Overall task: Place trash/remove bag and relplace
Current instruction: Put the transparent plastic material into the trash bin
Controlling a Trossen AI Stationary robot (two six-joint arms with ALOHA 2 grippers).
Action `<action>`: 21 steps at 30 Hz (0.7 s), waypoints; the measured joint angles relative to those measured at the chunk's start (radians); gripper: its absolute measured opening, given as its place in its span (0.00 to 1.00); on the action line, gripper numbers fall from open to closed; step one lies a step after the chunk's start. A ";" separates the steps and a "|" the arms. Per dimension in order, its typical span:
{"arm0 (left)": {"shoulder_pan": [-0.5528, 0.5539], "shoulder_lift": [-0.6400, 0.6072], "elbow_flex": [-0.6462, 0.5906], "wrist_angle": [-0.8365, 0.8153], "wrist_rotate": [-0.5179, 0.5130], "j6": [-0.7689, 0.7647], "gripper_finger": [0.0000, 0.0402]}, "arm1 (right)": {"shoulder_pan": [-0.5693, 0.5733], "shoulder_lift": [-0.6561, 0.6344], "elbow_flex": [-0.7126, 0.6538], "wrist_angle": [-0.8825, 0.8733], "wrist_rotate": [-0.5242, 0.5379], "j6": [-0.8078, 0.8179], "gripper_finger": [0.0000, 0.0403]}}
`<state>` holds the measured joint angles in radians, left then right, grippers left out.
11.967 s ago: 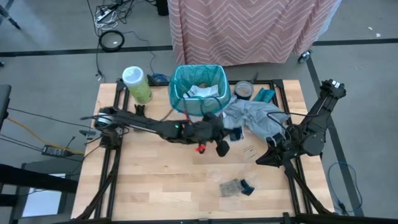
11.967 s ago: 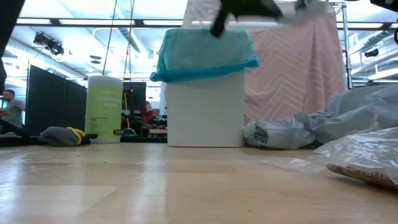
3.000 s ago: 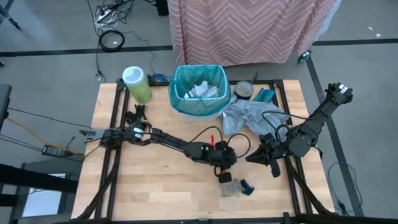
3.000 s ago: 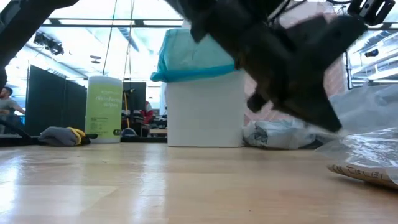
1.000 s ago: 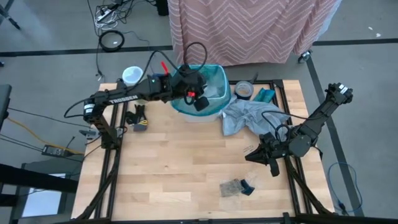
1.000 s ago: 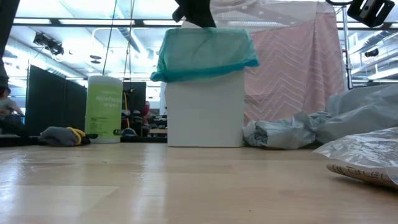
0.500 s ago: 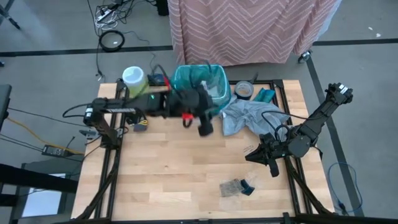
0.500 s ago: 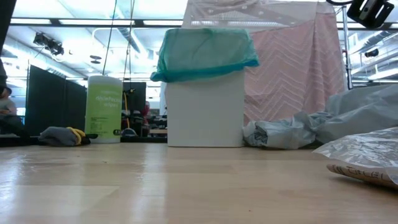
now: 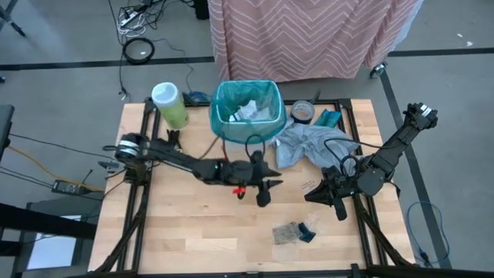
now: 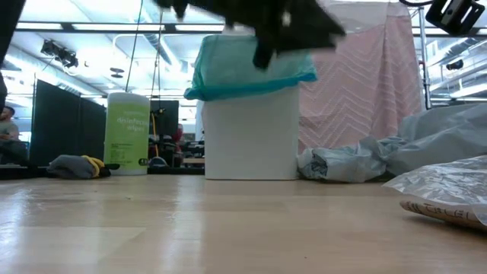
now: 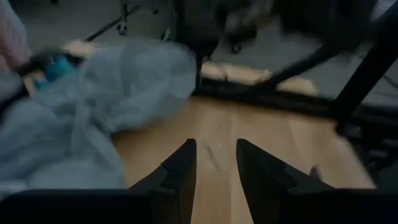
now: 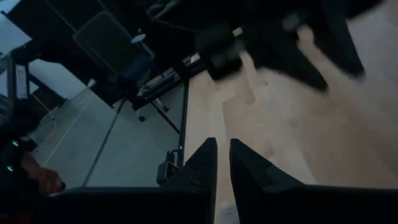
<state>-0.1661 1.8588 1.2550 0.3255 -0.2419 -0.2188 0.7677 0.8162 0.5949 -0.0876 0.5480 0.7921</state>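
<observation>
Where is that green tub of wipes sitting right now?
In the high view, the green wipes canister stands upright at the table's far left corner, left of the teal-lined white bin; the low view shows it left of the bin too.

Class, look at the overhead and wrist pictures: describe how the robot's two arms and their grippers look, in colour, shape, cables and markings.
Both arms are black, made of slim jointed segments. The left arm trails a looping black cable and carries a small red part near the left gripper. The right gripper has black cables curling near it. Each gripper has two dark, tapered, wedge-shaped fingers.
</observation>
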 joint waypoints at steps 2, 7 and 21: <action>-0.001 0.048 0.003 0.071 0.006 -0.002 0.30 | 0.001 0.000 0.000 0.000 -0.001 0.000 0.09; -0.005 0.184 0.085 0.105 0.048 -0.003 0.30 | 0.000 0.000 0.000 -0.003 -0.001 0.013 0.09; 0.004 0.308 0.242 0.085 0.072 -0.003 0.30 | 0.002 0.000 0.000 -0.408 -0.001 0.400 0.03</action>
<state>-0.1626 2.1668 1.4971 0.4106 -0.1703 -0.2218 0.7692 0.8162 0.5953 -0.4952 0.5466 1.1918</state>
